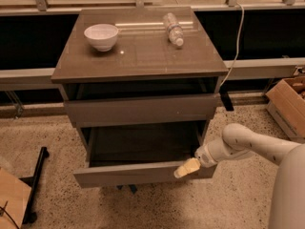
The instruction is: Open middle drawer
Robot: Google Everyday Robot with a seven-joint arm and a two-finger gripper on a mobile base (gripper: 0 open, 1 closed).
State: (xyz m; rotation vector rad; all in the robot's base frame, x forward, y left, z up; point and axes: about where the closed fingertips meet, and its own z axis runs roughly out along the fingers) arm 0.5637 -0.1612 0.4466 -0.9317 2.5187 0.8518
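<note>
The middle drawer [133,174] stands well out of the cabinet [143,51], beneath the upper drawer [143,109]. Its front runs left to right and faces outward. My gripper [187,168] rests at the right end of that front's top edge, with most of the front lying to its left. Spread or clamped, I cannot tell. As I judge it, any further pull runs straight outward.
</note>
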